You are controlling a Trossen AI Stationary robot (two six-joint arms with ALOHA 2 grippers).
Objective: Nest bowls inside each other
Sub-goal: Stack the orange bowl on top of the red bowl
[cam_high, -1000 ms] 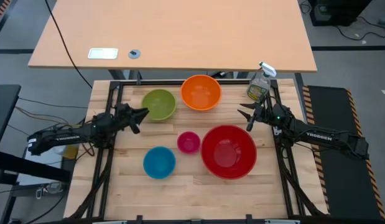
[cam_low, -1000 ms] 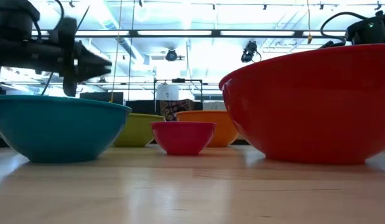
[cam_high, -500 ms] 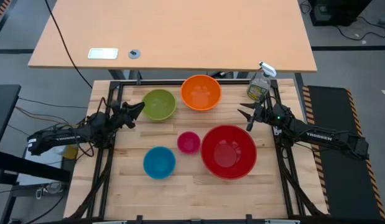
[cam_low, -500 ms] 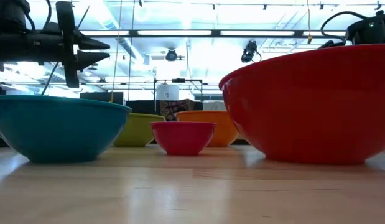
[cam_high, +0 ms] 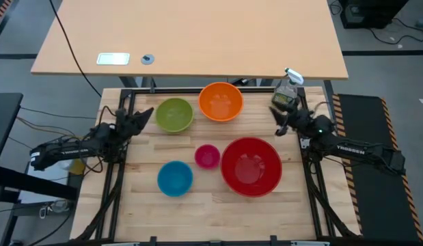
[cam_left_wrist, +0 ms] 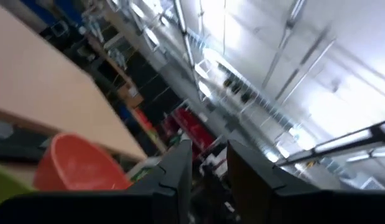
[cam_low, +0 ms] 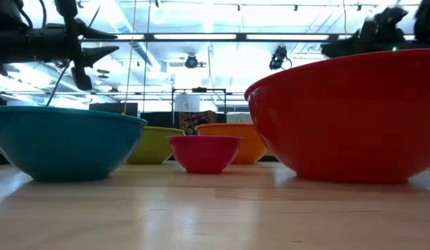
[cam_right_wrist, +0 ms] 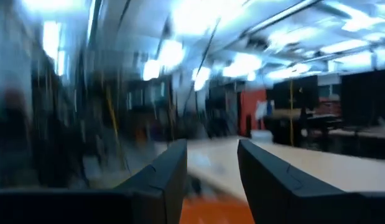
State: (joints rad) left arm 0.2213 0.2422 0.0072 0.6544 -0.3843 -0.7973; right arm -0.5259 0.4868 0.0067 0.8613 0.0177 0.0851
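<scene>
Five bowls stand apart on their bases on the wooden table (cam_high: 197,212): lime green (cam_high: 174,114) and orange (cam_high: 221,101) at the far side, magenta (cam_high: 207,156) in the middle, blue (cam_high: 175,178) near left, and red (cam_high: 251,166) near right. My left gripper (cam_high: 147,113) hangs open just left of the green bowl, tipped upward. In its wrist view the left gripper (cam_left_wrist: 209,152) has nothing between its fingers. My right gripper (cam_high: 278,115) hangs open above the table's far right, beyond the red bowl. The right gripper (cam_right_wrist: 212,155) is empty too.
A clear spray bottle (cam_high: 286,92) stands at the table's far right corner, close behind my right gripper. A tan desk (cam_high: 197,34) lies beyond the far edge. Black frame rails (cam_high: 119,171) run along the table's left and right sides.
Both grippers have risen and tipped their fingers upward while rolling at the wrist. The left one has drawn a little toward the far edge beside the green bowl. The right one has lifted near the spray bottle. The bowls have stayed where they were.
</scene>
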